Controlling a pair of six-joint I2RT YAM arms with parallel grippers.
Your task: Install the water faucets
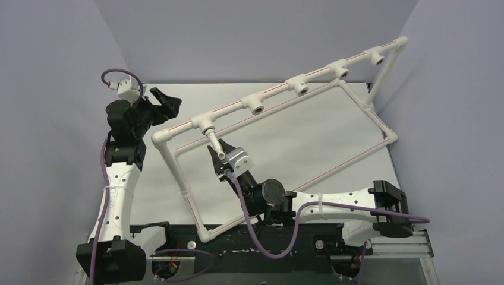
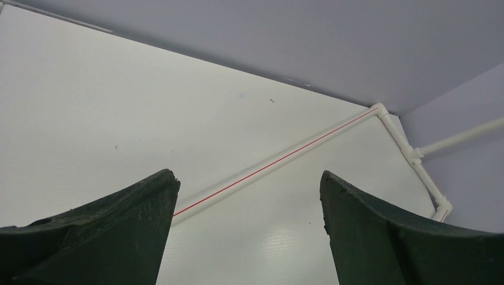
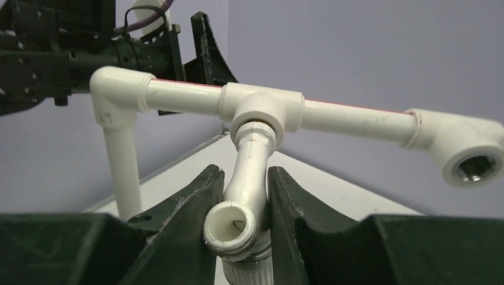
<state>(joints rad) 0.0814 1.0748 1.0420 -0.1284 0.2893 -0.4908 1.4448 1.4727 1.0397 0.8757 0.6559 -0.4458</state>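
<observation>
A white water faucet (image 1: 213, 140) hangs from the leftmost tee socket (image 1: 204, 123) of the white pipe frame (image 1: 279, 94). My right gripper (image 1: 219, 155) is shut on it from below. In the right wrist view the faucet (image 3: 252, 160) runs down from the tee (image 3: 261, 110) between both fingers, its open spout (image 3: 230, 224) towards the camera and a ribbed knob just below. My right gripper (image 3: 245, 172) clamps its body. My left gripper (image 1: 166, 101) is open and empty, raised at the back left; its view (image 2: 249, 178) shows table and a red-striped pipe between the fingers.
Four more tee sockets (image 1: 302, 88) sit empty along the raised top pipe; one shows brass thread inside (image 3: 472, 167). The frame's lower rectangle lies on the white table (image 1: 285, 148). A red-striped pipe (image 2: 267, 166) runs past the left gripper. Grey walls stand close behind.
</observation>
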